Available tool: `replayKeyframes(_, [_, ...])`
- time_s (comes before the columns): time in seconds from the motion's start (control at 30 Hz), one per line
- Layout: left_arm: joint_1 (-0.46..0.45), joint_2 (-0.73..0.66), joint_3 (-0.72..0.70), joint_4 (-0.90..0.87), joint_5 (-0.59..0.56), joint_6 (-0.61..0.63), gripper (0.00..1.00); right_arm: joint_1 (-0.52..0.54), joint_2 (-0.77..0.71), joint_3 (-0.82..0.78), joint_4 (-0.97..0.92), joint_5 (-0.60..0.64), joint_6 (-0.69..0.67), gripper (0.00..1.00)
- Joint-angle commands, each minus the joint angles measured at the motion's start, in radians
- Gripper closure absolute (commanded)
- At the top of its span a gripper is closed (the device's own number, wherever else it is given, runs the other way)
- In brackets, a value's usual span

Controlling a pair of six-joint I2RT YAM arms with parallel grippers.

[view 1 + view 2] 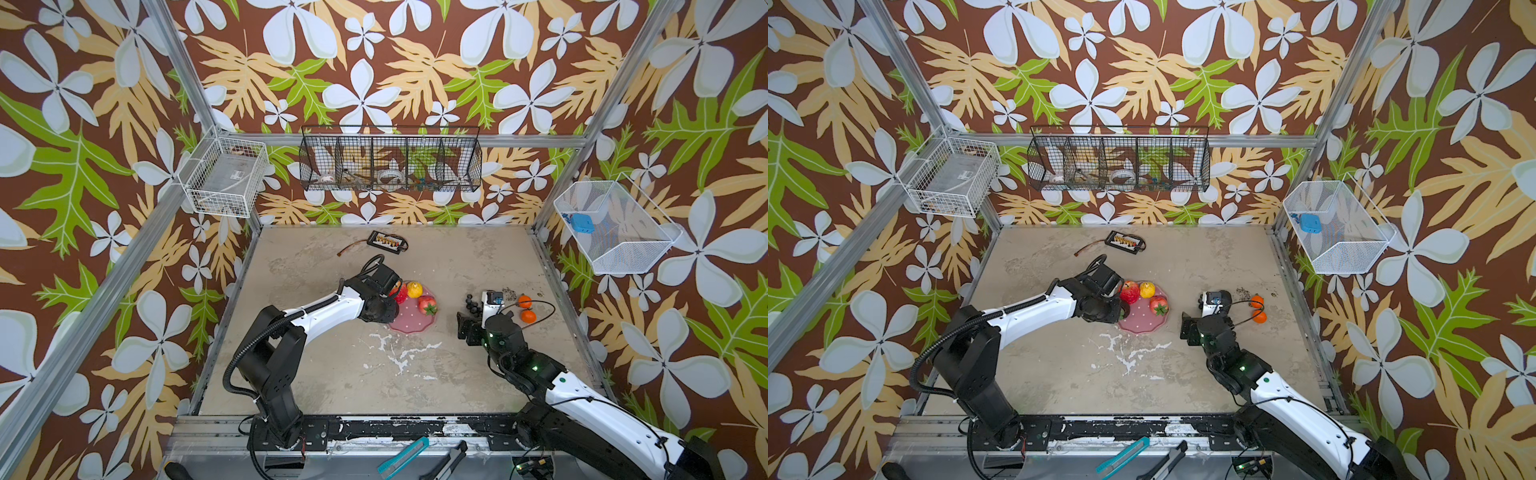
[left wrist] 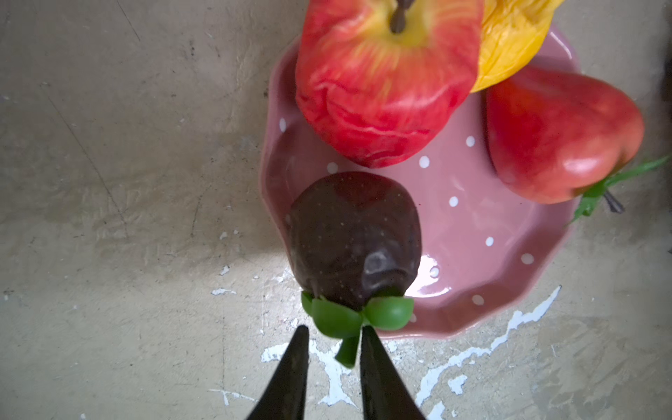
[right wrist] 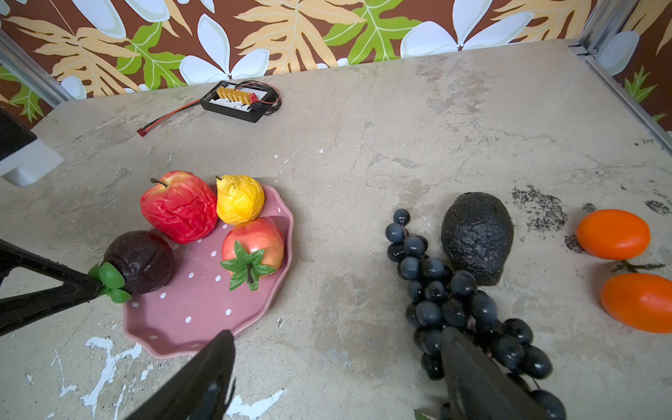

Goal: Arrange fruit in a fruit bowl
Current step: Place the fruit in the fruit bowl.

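Placing step, as judged: release of the dark purple round toy fruit with the green leaf collar [image 2: 354, 236]; rests in the shallow round pink dish with white dots and a scalloped rim [image 2: 472, 225], on the side toward the left arm, collar lying over the rim, just beside the wrinkled red toy apple [image 2: 382, 83].

Shows the left jaws only a little apart, astride the fruit's green stalk, with a clear gap on one side and the stalk close against the other finger; clamps nothing, as far as can be told.

Holds three more fruits in the same dish: the apple; the yellow toy pear [image 2: 509, 40] touching it; the red strawberry-like fruit with a green cap [image 2: 556, 134] on the side toward the right arm.

Leaves four outside, on the mottled grey surface [image 3: 363, 145], well apart from the dish: the black grape bunch [image 3: 454, 302]; the dark knobbly avocado [image 3: 476, 236] just beside it; the two small oranges [image 3: 612, 234] beyond.

Shows the right jaws wide apart and empty, hanging over the grape bunch, one finger in front of part of it.

Calls next, probably, for widening the left jaws enough to clear the stalk, then drawing back without dragging the collar; sits close enough to the rim to tip out if nudged. After that, likely, lowering the right jaws around the grape bunch; needs a hold near the stem rather than on loose berries, and a landing spot in the dish's bare middle.
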Motion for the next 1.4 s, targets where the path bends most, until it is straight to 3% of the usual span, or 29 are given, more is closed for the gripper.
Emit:
replayKeyframes(0.0, [0.0,-0.011,-0.003,-0.002,-0.014,-0.005,0.7,0.001,0.0,0.006,0.013,0.01,-0.007,0.13])
replayKeyframes(0.63, [0.0,-0.225,-0.157,0.165,0.025,-0.063,0.55,-0.001,0.031,0.068,-0.061,0.09,0.005,0.13])
replayKeyframes(1.07, [0.0,-0.604,-0.54,0.631,-0.055,-0.154,0.42,-0.089,0.098,0.154,-0.114,0.094,-0.017,0.13])
replayKeyframes(1.37, [0.0,-0.758,-0.716,0.753,-0.152,-0.161,0.37,-0.22,0.16,0.201,-0.143,-0.009,0.014,0.13])
